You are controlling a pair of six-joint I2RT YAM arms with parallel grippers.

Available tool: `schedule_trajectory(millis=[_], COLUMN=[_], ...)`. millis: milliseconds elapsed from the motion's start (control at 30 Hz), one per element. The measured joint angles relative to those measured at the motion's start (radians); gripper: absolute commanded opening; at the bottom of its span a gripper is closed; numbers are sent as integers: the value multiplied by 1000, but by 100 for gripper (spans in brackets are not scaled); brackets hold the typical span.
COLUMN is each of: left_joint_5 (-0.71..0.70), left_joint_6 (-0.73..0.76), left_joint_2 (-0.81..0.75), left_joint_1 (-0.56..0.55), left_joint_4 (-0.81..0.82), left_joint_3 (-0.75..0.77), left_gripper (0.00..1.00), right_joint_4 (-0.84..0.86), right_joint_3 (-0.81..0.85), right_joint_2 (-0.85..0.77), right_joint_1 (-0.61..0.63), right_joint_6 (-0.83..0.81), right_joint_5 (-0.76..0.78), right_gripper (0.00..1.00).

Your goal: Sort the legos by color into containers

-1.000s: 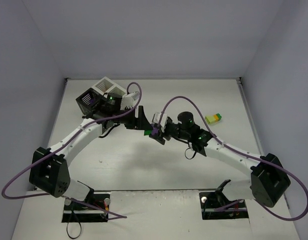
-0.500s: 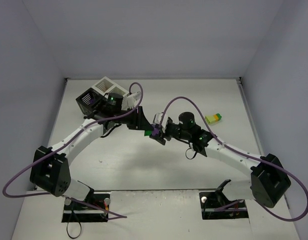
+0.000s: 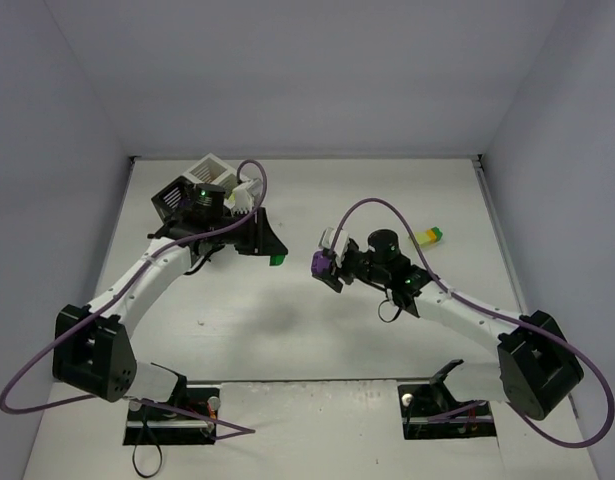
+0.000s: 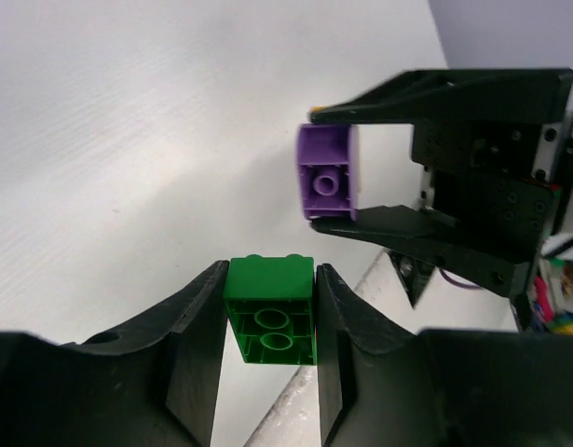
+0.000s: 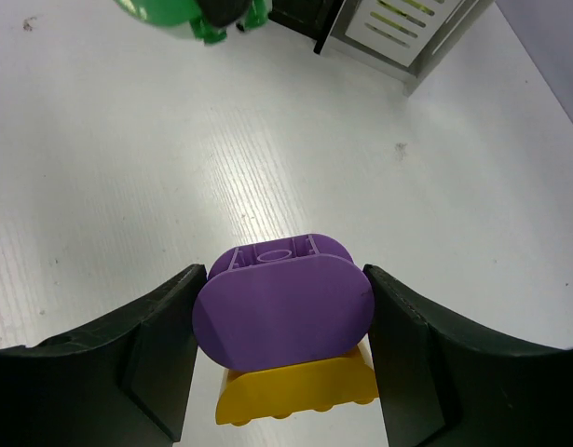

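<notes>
— Split since a second ago: green brick (image 4: 269,312) off the purple brick (image 5: 284,312), and drawn back with the left gripper (image 4: 269,279) toward the bins (image 3: 207,165). Sits squarely between the left jaws, clamped on both flanks, hollow underside toward the wrist.

— And the purple one?

— Pinched in the right gripper (image 5: 281,289), rounded face toward the wrist, both jaws pressed on its sides. Yellow brick (image 5: 298,396) stuck beneath it, lower in the same gap. Straight ahead of the left jaws, apart, nothing touching.

— Meaning for the sort?

— Most likely one colour freed and ready to drop. Purple and yellow probably yet to be parted before either can go in.

— Anything hard to read?

— Plenty. Bins partly covered from above by the left arm (image 3: 157,270); from the right wrist, only a white slatted corner and part of the black bin beside it, far ahead of the jaws. Contents mostly unseen, so no telling which colour belongs where. Yellow brick mostly hidden under the purple. From the left wrist just a bit of yellow at the purple brick's upper edge and a pale strip on its far side, unclear what. Lime and yellow bricks (image 3: 425,237) lying well behind the right jaws, too small to count.
</notes>
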Motion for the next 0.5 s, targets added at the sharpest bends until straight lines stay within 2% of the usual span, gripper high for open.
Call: schedule_trajectory(millis=[133, 367, 500], left_joint_5=[-138, -639, -824], left_joint_6=[31, 91, 115], left_joint_2=[-25, -27, 8], left_joint_1=[50, 138, 161], left_joint_4=[-63, -115, -85], left_joint_3=[26, 175, 245], left_gripper=[11, 12, 17], right_joint_4=[2, 11, 18], right_joint_3=[-10, -22, -27], right_joint_2=[-2, -28, -69], right_joint_1=[0, 0, 0], right_joint_6=[10, 41, 55], right_joint_5=[20, 28, 27], right_gripper=[1, 1, 1])
